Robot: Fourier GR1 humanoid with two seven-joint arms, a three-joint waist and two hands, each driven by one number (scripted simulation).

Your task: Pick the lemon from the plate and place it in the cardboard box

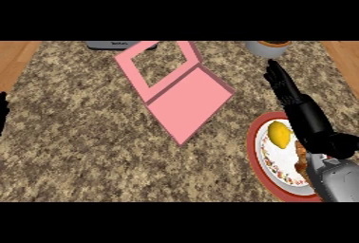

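The right hand (301, 111) and its grey arm are covering the right side of the plate (257, 156). Some orange-brown food (300, 154) is peeking out from under the arm, too hidden to name. The left hand (4, 114) is showing only a sliver at the left edge. A cup (269, 47) and a grey thing (119, 45) are getting cut off at the top.

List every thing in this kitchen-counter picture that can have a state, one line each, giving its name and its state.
Lemon: lying on the plate, not held.
Plate: flat on the counter, at the right edge, partly under the right forearm.
Pink box: open, lid folded back, nothing inside.
Right hand: open, fingers straight, above the plate's far side.
Left hand: only a sliver at the left edge; fingers not readable.
Cup: upright, at the far edge.
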